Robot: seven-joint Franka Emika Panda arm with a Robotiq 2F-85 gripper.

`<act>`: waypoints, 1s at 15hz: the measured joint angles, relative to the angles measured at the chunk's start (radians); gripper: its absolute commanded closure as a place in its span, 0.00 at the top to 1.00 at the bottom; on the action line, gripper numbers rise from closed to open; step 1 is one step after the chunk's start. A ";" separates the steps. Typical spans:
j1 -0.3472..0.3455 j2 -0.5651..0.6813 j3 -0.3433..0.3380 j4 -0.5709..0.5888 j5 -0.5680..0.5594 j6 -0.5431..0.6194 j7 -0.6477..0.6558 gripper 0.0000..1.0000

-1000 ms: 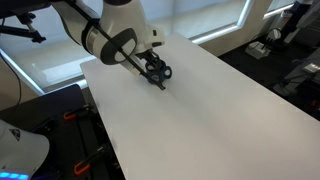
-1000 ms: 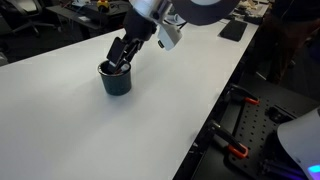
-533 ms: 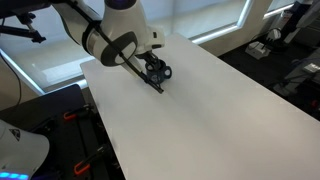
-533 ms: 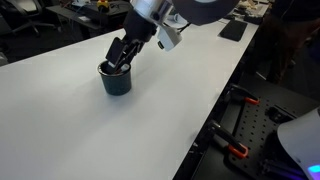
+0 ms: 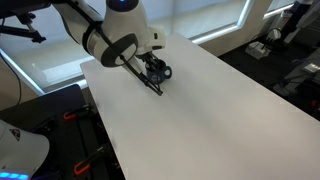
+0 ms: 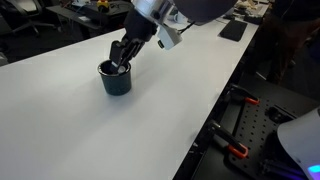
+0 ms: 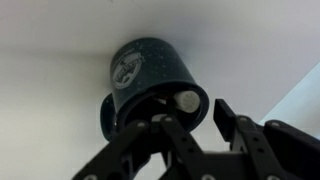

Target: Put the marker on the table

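Observation:
A dark round mug (image 6: pixel 115 80) (image 5: pixel 160 72) stands on the white table (image 6: pixel 80 130) (image 5: pixel 205 115). In the wrist view the marker (image 7: pixel 186 100) stands inside the mug (image 7: pixel 150 70), its pale round end leaning against the rim. My gripper (image 7: pixel 195 112) (image 6: pixel 121 60) reaches down into the mug's mouth. One finger is inside the mug beside the marker, and the other finger (image 7: pixel 226 118) is outside the wall. The jaws are partly narrowed and open; a gap shows between the outer finger and the rim. The marker's shaft is hidden in the mug.
The table's edges drop off to the floor (image 5: pixel 60 110). Black and orange equipment (image 6: pixel 240 120) stands below one edge. Desks and clutter (image 6: pixel 60 12) lie behind the table, and a window (image 5: pixel 200 15) runs past its far side.
The jaws have narrowed around the marker and the mug's rim. The arm and the mug have hardly moved.

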 measured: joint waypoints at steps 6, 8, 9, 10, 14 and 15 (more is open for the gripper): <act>-0.032 0.006 0.019 -0.001 0.000 -0.001 0.000 0.05; -0.038 0.007 0.025 -0.003 0.000 -0.002 0.000 0.05; -0.039 0.007 0.026 -0.004 0.000 -0.002 0.000 0.05; -0.040 0.007 0.027 -0.004 0.000 -0.002 0.000 0.05; -0.044 0.007 0.034 -0.004 0.000 -0.008 0.000 0.05; -0.048 0.007 0.041 -0.004 0.000 -0.013 0.000 0.05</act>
